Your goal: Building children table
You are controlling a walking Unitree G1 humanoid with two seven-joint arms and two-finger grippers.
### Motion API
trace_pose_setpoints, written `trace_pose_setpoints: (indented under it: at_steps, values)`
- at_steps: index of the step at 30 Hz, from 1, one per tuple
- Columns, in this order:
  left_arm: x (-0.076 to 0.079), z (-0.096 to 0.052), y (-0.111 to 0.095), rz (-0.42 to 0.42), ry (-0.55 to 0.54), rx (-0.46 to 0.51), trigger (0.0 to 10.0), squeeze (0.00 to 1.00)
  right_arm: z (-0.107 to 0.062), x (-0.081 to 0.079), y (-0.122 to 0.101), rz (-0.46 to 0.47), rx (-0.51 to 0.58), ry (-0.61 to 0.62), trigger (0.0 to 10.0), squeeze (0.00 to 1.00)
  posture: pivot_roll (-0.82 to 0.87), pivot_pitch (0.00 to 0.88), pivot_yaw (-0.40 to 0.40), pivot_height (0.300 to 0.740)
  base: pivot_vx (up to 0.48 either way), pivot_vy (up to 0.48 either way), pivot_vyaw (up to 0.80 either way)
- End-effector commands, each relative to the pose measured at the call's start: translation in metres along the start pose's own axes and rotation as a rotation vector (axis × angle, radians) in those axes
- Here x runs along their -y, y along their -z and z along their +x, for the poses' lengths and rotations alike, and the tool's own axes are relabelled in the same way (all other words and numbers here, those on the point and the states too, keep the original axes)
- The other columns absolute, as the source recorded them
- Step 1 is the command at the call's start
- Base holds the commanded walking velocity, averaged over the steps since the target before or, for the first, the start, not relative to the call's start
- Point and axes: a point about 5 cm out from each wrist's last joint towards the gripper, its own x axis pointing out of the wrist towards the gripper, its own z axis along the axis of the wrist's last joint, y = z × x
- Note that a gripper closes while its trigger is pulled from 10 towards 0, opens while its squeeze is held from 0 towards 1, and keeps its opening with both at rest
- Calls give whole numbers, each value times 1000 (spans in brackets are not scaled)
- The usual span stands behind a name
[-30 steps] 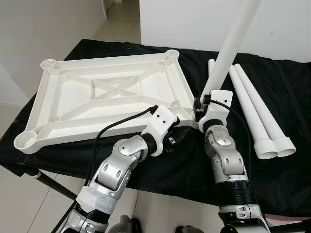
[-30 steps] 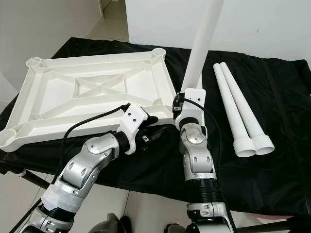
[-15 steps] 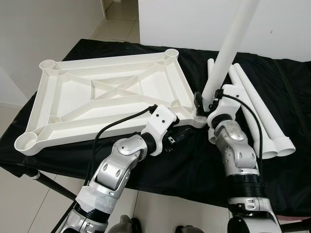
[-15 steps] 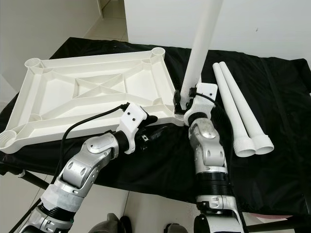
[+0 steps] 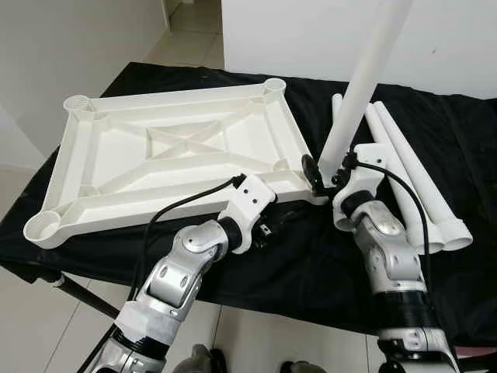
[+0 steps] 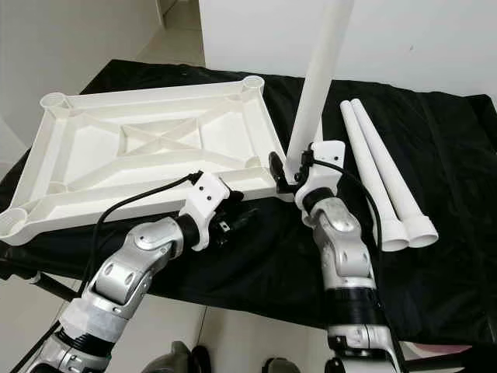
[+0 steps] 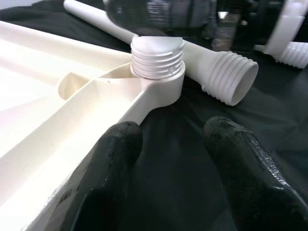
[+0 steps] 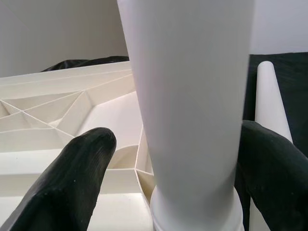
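Note:
A white table top (image 5: 116, 206) lies upside down on the black-covered table. One white leg (image 5: 365, 78) stands upright in its near right corner socket (image 7: 158, 57), where the leg's threaded end shows. My right gripper (image 5: 326, 168) is open around the base of this leg, its fingers (image 8: 82, 168) on either side, one with a clear gap. My left gripper (image 5: 273, 224) is open and low over the black cloth, just in front of the top's near edge, close to that corner. Its fingers (image 7: 115, 154) hold nothing.
Two loose white legs (image 5: 415, 175) lie side by side on the cloth to the right of the upright one, and a third (image 5: 336, 105) lies behind it. Black cloth (image 5: 458, 132) shows at the far right. The table's front edge is close below both arms.
My right wrist has swung from below the leg's base to its right side, and the fingers now straddle the leg loosely. My left gripper has drawn back slightly. The leg stays upright.

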Motion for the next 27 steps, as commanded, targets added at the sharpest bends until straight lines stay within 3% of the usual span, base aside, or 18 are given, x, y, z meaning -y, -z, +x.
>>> trace_pose_setpoints:
  at_steps: [1, 2, 5, 10, 15, 21, 27]
  values:
    - [-6, -4, 8, 30, -66, -30, 10000, 0, -13, 6, 1, 42, 34, -17, 10000, 0, -113, 107, 60, 740, 0, 0, 0]
    - [-6, -4, 8, 30, -66, -30, 10000, 0, -13, 6, 1, 42, 34, -17, 10000, 0, -113, 107, 60, 740, 0, 0, 0]
    - [-10, -6, 11, 66, -86, -55, 10000, 0, -35, 12, 5, 172, 49, -72, 10000, 0, -117, 106, 69, 740, 0, 0, 0]
    - [-16, -9, 17, 109, -95, -96, 10000, 0, -50, 7, 10, 234, 20, -195, 10000, 0, -124, 100, 77, 740, 0, 0, 0]
    - [-22, -10, 22, 144, -117, -126, 10000, 0, -56, 4, 16, 220, -19, -252, 10000, 0, -127, 93, 80, 740, 0, 0, 0]
    - [-40, -12, 38, 166, -245, -243, 10000, 0, -57, 0, 17, 221, -19, -283, 10000, 0, -129, 89, 89, 740, 0, 0, 0]
    - [-48, -13, 39, 164, -308, -243, 10000, 0, -55, -1, 12, 233, 3, -296, 10000, 0, -129, 86, 90, 740, 0, 0, 0]
